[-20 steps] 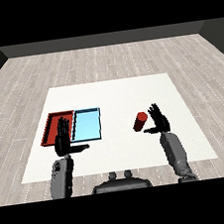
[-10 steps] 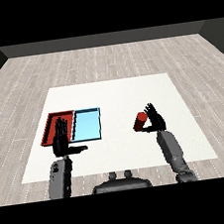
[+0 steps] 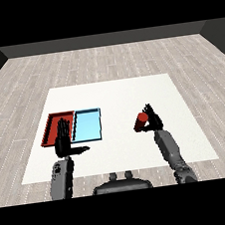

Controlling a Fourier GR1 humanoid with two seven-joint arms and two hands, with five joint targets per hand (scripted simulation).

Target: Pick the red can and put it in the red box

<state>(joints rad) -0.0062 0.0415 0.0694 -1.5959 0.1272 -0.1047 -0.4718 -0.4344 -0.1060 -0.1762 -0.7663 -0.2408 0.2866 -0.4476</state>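
Note:
The red can (image 3: pixel 141 121) stands on the white table right of centre, leaning slightly. My right hand (image 3: pixel 155 121) is against the can's right side, its fingers still fairly straight and pointing up, not curled round it. The red tray (image 3: pixel 50 128) lies at the left of the table. My left hand (image 3: pixel 63 140) hovers open over that tray's near edge, fingers straight up and thumb out to the right, holding nothing.
A light blue tray (image 3: pixel 87 126) lies right beside the red tray, between it and the can. The white table (image 3: pixel 112 94) stretches bare behind the trays and the can. Grey plank floor surrounds it.
My right hand has moved left and closed the gap to the red can, now touching its side. The can and the left hand have stayed put.

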